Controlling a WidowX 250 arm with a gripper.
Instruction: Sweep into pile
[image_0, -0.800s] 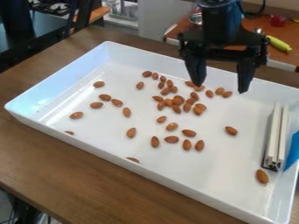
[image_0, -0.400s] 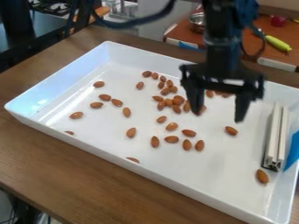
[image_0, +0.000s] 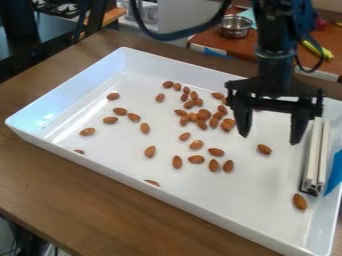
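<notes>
Several almonds (image_0: 145, 128) lie loose toward the left end of the white tray (image_0: 194, 199), two of them close against its front wall. Their long axes turn every which way. The tray sits on a wooden table (image_0: 40, 172). Mid-tray, toward the back edge, more of them bunch together, many touching; a looser group lies in front. Beyond the tray, a metal bowl (image_0: 234, 27) stands on a reddish-brown counter (image_0: 210, 41). Right of the bunch I have my pincer (image_0: 270, 136) wide, pointing down over the tray, with one almond just in front. Farther right is the pale bar (image_0: 312, 160), its long axis running back to front near the right wall. One almond lies just beside its front end, and a blue piece (image_0: 335, 172) is at its right.
</notes>
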